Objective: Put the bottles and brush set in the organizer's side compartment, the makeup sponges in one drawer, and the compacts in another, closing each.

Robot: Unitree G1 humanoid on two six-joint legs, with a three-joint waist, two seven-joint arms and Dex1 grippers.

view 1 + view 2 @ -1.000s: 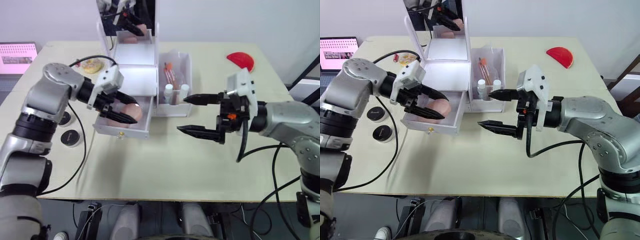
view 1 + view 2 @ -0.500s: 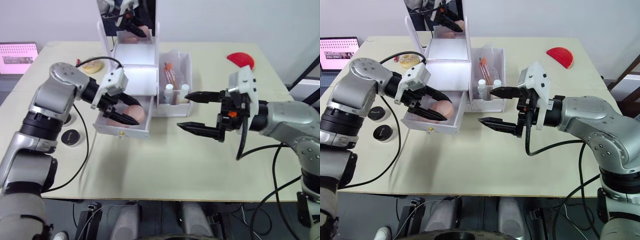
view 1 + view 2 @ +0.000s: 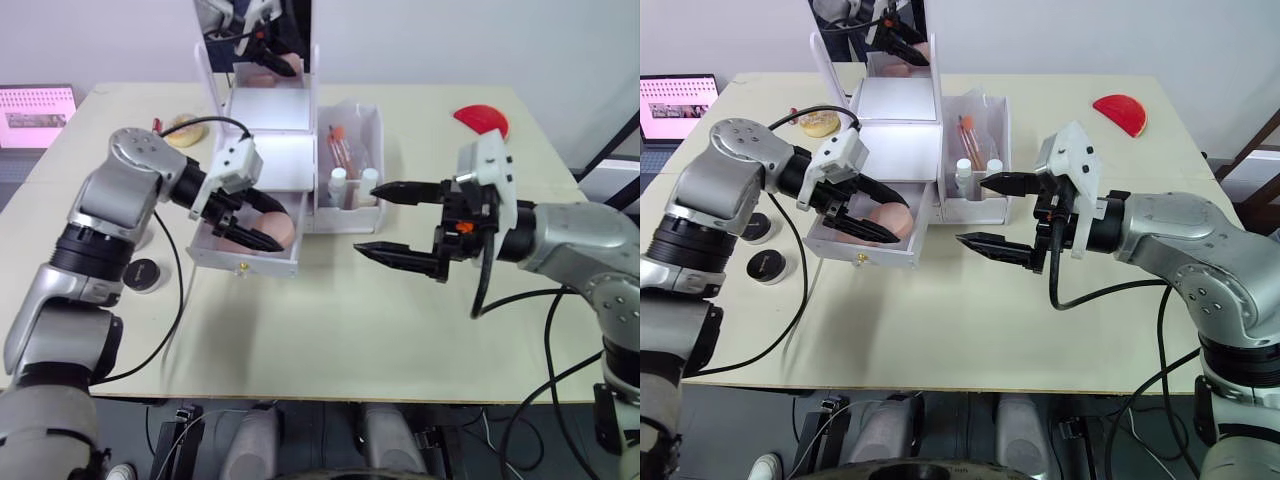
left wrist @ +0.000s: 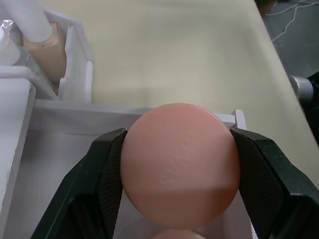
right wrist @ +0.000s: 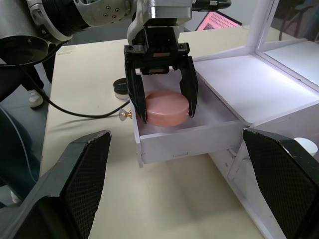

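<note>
A pink makeup sponge point(image 4: 180, 158) sits clamped between the left gripper point(image 3: 258, 220) fingers, just over the organizer's point(image 3: 285, 150) open drawer point(image 3: 866, 243) near the table's point(image 3: 330, 330) middle. Bottles point(image 3: 350, 182) stand in the side compartment just beside it. The right gripper point(image 3: 380, 220) hangs wide open and empty over the table, near the compartment's front.

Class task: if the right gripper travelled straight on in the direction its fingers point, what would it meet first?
Probably the open drawer of the organizer, where the left gripper holds a makeup sponge; depth is uncertain.

No legible text — none anywhere.
</note>
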